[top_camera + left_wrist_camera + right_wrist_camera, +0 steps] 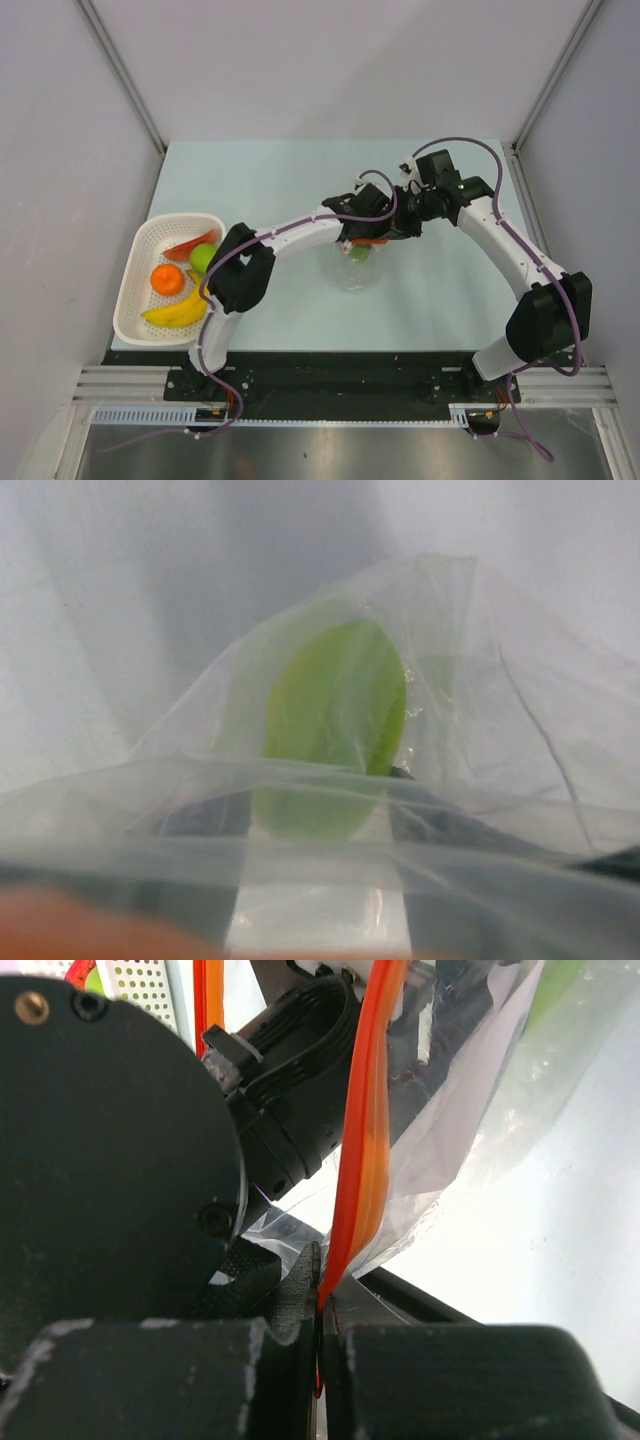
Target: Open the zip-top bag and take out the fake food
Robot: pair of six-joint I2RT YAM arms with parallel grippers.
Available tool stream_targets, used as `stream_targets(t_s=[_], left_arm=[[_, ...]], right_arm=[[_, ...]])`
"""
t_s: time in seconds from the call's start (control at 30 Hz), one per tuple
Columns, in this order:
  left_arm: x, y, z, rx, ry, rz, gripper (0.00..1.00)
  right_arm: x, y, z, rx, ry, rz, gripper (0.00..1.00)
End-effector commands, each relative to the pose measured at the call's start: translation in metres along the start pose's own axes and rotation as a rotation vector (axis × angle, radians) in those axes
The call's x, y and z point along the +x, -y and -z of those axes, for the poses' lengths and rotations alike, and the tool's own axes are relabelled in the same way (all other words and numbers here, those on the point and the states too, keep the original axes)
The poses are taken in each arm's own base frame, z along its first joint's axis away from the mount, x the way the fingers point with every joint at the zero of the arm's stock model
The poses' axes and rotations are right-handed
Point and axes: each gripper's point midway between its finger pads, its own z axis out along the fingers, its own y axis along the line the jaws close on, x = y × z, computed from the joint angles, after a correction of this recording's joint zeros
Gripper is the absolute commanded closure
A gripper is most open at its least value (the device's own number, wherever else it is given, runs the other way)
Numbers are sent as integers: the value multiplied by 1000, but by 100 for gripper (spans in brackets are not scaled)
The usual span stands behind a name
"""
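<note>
Removal step in hand: right gripper (320,1345) clenches the zip-top bag's (357,272) red zip strip (362,1160), while left gripper (358,240), partly open and closing, must next seize the green fake food (335,730) inside.

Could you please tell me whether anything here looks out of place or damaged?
Nothing stands out. The zip-top bag is held by its red zip strip, pinched in the right gripper, with one green piece inside. The other toy foods lie in the white basket; nothing has spilled.
</note>
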Motion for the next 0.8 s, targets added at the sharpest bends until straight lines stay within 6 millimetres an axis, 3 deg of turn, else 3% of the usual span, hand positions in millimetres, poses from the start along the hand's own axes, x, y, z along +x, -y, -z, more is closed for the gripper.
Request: stream_targets(t_s=[0.0, 0.2, 0.3, 0.47, 0.57, 0.73, 0.77], left_arm=[[20, -8, -13, -33, -87, -22, 45], [24, -8, -13, -14, -87, -40, 75], [22, -11, -8, -22, -76, -51, 84], [15, -12, 4, -4, -43, -67, 90], [14, -12, 9, -5, -44, -69, 100], [11, -13, 24, 17, -27, -64, 100], [7, -11, 35, 37, -11, -60, 100]], right_arm=[[12, -29, 7, -111, -39, 80, 100], [12, -27, 8, -104, -35, 80, 100], [12, -26, 8, -99, -34, 80, 100], [12, -26, 9, -99, -32, 78, 100], [12, -26, 9, -96, -34, 76, 100], [13, -24, 9, -86, -32, 74, 100], [11, -24, 10, -82, -25, 73, 100]])
